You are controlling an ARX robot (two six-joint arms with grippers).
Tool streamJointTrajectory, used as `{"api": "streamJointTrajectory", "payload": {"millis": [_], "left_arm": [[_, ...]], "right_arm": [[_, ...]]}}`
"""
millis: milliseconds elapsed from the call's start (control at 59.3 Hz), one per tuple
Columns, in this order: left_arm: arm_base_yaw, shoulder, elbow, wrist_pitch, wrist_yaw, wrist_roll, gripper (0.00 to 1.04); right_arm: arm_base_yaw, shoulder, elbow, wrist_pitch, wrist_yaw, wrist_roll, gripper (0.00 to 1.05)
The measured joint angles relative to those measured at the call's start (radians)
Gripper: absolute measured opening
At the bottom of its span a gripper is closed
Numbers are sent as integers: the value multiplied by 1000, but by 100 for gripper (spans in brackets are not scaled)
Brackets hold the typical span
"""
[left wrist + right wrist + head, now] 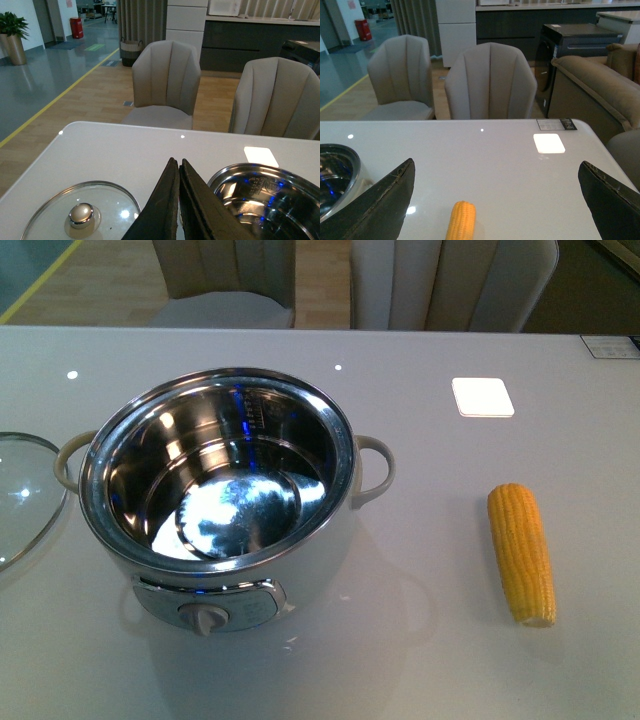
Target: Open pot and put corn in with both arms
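The corn is my right arm's job. It lies on the table on my right side, well apart from the pot and with nothing between them. From my right gripper the cob sits below and just ahead, inside the span of the jaws but nearer the finger on the pot's side than the outer one. Its long axis runs nearly straight away from me, leaning a little, so it lies along the fingers and not across them. I judge that closing would pinch it across its width once I come down and shift slightly toward the pot. Only one end of the cob shows to my right wrist camera; the rest is cut off below the frame.

That right gripper is spread wide, both toothed fingers far apart, holding nothing and touching nothing I can see.

My left gripper is closed, its two fingers pressed together with nothing between them. It hangs above the table, with the glass lid lying flat on its outer side and the pot's steel rim on the other. The pot stands uncovered and its bowl is bare, so I take the opening as done. The left arm is much farther from the corn than the right.
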Motion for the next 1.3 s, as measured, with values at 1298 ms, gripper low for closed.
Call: {"api": "streamJointTrajectory", "payload": {"millis": [1298], "left_arm": [[-87, -555, 0, -549, -73, 2, 19]], "right_arm": [[0, 0, 0, 0, 0, 0, 96]]}}
